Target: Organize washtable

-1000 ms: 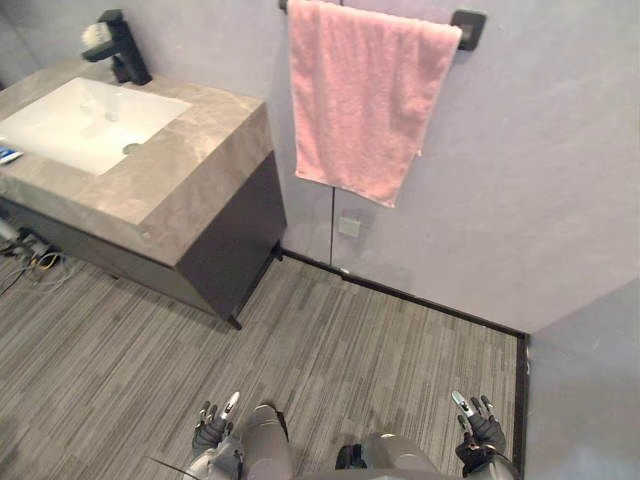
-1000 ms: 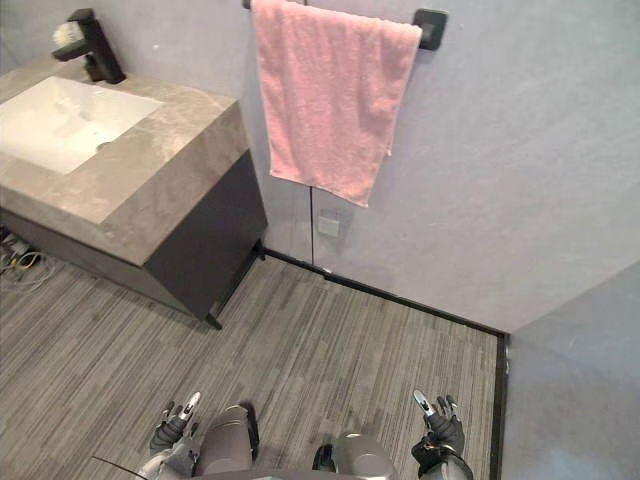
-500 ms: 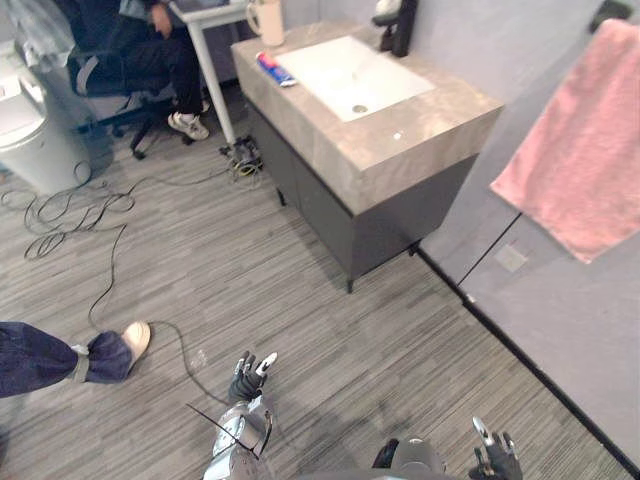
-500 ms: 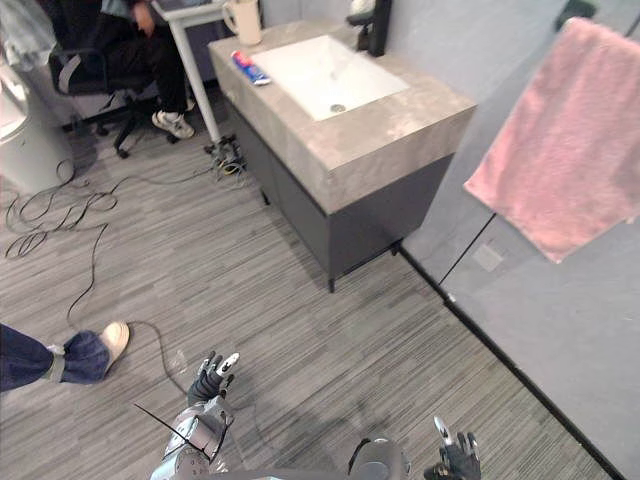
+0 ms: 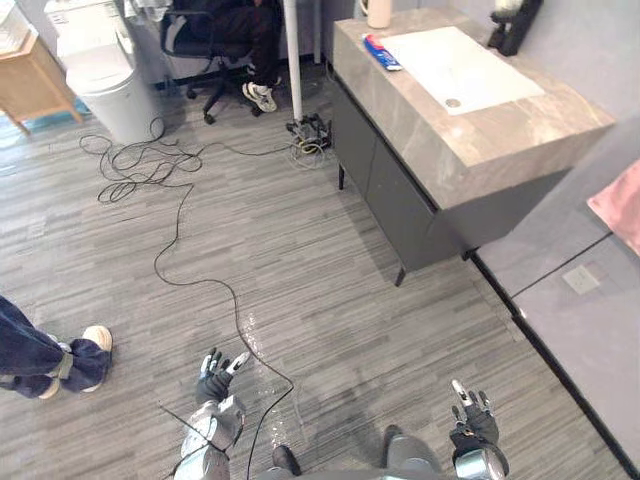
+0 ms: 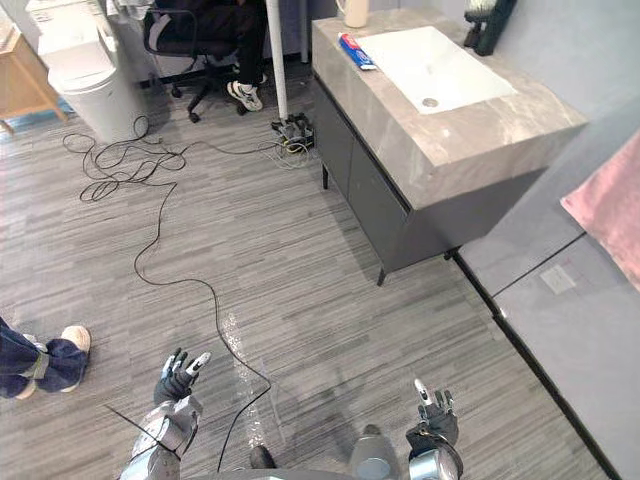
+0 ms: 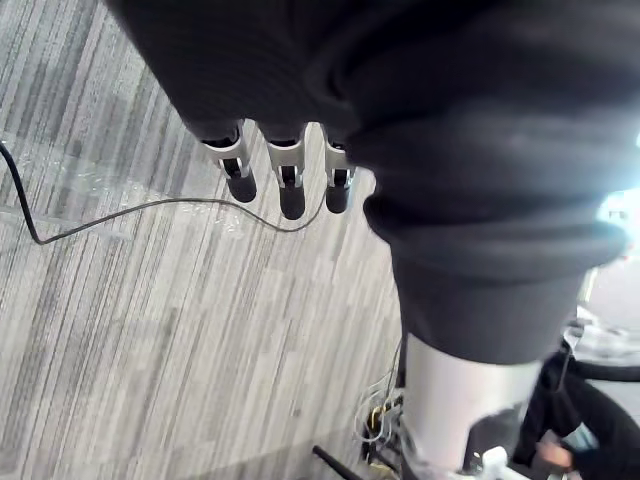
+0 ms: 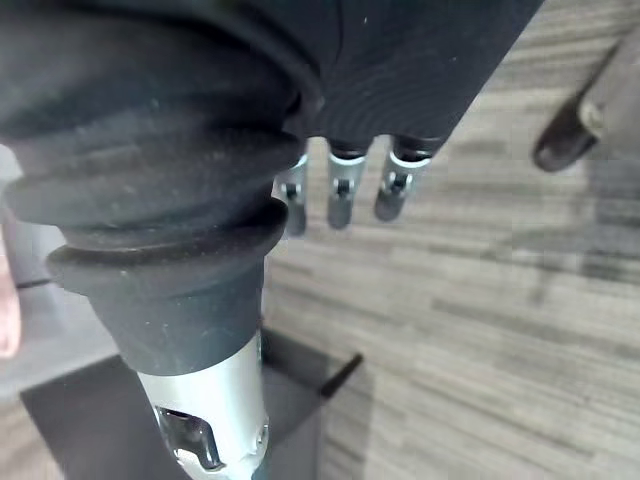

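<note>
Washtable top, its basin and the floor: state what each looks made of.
Grey-brown mottled washtable top: likely stone or a stone-look slab, matt, with cloudy veining. White rectangular basin: probably glazed ceramic, smooth and even. Grey striped floor: seemingly wood-look vinyl or laminate planks, fine lines, a faint sheen.

Staged washroom corner; sink vanity (image 5: pixel 480 125), pink towel (image 6: pixel 612 212), office chair (image 6: pixel 165 28)

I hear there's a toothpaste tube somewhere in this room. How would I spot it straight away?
Find the grey stone-topped washtable against the wall, with a white sink set into it. On the counter's far end, beside the sink, lies the tube. It is red, blue and white and lies flat, while the cream cup next to it stands upright.
</note>
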{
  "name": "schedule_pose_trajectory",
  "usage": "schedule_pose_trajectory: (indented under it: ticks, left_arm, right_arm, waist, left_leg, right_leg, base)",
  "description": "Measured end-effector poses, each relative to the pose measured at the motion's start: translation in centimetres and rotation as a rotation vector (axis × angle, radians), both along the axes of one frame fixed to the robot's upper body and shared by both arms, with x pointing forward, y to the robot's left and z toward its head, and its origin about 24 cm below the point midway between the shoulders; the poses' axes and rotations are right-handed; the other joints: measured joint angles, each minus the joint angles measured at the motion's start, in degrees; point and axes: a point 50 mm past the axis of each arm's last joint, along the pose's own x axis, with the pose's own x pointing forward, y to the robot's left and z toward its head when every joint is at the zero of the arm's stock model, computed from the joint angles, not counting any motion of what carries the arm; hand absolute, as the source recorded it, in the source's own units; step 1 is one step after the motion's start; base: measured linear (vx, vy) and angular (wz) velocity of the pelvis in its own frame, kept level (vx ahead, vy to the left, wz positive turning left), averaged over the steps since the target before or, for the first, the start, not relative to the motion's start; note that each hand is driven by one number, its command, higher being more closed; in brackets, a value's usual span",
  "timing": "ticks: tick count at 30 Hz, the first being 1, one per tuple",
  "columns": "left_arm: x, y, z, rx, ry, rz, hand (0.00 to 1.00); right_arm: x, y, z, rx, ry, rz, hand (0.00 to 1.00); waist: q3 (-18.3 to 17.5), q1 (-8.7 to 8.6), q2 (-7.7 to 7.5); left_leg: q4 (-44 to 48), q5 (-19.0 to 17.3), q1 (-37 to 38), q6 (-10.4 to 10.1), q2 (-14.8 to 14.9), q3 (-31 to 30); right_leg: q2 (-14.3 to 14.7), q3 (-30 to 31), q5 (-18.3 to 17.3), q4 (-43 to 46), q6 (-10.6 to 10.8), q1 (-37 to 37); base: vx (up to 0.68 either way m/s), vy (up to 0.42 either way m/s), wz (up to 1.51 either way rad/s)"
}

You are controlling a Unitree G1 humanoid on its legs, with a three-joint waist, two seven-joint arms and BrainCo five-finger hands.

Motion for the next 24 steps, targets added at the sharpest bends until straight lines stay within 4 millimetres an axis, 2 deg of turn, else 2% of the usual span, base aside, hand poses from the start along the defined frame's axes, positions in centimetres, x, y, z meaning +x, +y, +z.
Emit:
schedule_pose_trajectory:
  ticks: [1, 2, 8, 11, 17, 19, 21, 23, 24]
  left_arm:
    - [0.2, -0.7, 0.2, -0.017, -0.020, -0.007, 0.00]
    - [0.2, -0.9, 0.3, -0.023, -0.027, -0.008, 0.00]
    - [0.0, -1.6, 0.1, -0.048, -0.026, -0.021, 0.00]
    - [0.3, -2.0, 0.2, -0.059, -0.035, -0.037, 0.00]
    - [-0.5, -1.1, -0.1, -0.034, -0.008, -0.026, 0.00]
    - [-0.8, -0.8, -0.1, -0.030, 0.000, -0.010, 0.00]
    - [-0.9, -0.7, -0.2, -0.028, 0.002, -0.002, 0.00]
    - [-1.1, -0.6, -0.3, -0.027, 0.011, 0.002, 0.00]
    - [-1.5, -0.6, -0.4, -0.026, 0.020, 0.006, 0.00]
  right_arm:
    - [-0.1, 0.2, -0.1, 0.002, 0.005, 0.011, 0.00]
    - [-0.1, 0.3, -0.1, 0.003, 0.004, 0.016, 0.00]
    - [0.6, 0.2, 0.2, -0.023, -0.018, 0.063, 0.00]
    - [0.1, -0.3, 0.1, -0.041, 0.005, 0.058, 0.00]
    - [-0.6, 0.7, -0.3, -0.049, 0.046, 0.114, 0.00]
    - [-0.3, 0.9, -0.2, -0.054, 0.038, 0.124, 0.00]
    - [0.3, 0.8, 0.0, -0.060, 0.023, 0.131, 0.00]
    - [1.0, 1.0, 0.2, -0.059, 0.006, 0.132, 0.00]
    - [1.1, 0.8, 0.3, -0.064, 0.001, 0.132, 0.00]
  waist:
    - [-0.17, 0.21, -0.33]
    - [-0.21, 0.17, -0.41]
    - [-0.46, 0.16, -0.52]
    - [-1.01, -0.04, -0.65]
    - [-2.12, 0.28, -1.50]
    - [-2.16, 1.35, -1.56]
    - [-2.15, 1.81, -1.62]
    - [-1.67, 1.83, -2.58]
    - [-1.86, 1.98, -3.36]
  left_leg:
    - [-0.01, 0.37, -0.55, -0.50, 0.02, -0.81]
    - [-0.04, 0.58, -0.98, -0.70, 0.01, -1.12]
    - [-4.22, 3.40, 0.05, -2.26, 1.10, -1.29]
    - [-5.60, 4.49, 0.09, -2.01, 0.88, -1.57]
    - [-6.59, 5.56, -0.22, -1.80, 0.36, -2.82]
    - [-6.93, 5.74, -0.47, -1.63, 0.04, -3.02]
    - [-6.92, 5.73, -0.66, -1.58, -0.59, -3.52]
    - [-6.52, 4.93, -0.73, -0.57, -2.55, -4.54]
    - [-4.80, 3.25, -1.14, 0.01, -4.24, -4.93]
  right_leg:
    - [0.30, -0.01, -0.93, -2.47, -0.99, 1.04]
    - [0.44, 0.02, -1.18, -4.23, -1.13, 1.66]
    - [2.83, 1.76, -1.52, -7.62, -0.23, 1.73]
    - [2.86, 1.62, -1.34, -7.90, 0.06, 1.49]
    - [2.52, 1.18, -1.06, -8.49, 0.51, 1.76]
    - [2.23, 1.01, -0.96, -8.70, 0.73, 1.69]
    - [1.44, 0.52, -1.78, -8.35, 1.87, 1.69]
    - [-1.22, -0.56, -4.31, -6.03, 3.84, 1.52]
    - [-3.60, -2.03, -5.23, -4.58, 5.76, 1.72]
  base:
    - [0.02, -0.119, 0.26]
    - [0.03, -0.159, 0.12]
    - [-0.03, -0.100, -0.13]
    - [-0.05, -0.025, -0.01]
    - [-0.03, 0.013, 0.11]
    - [-0.02, 0.015, 0.08]
    - [-0.01, 0.037, 0.21]
    - [0.03, 0.124, 0.45]
    - [0.10, 0.182, 0.56]
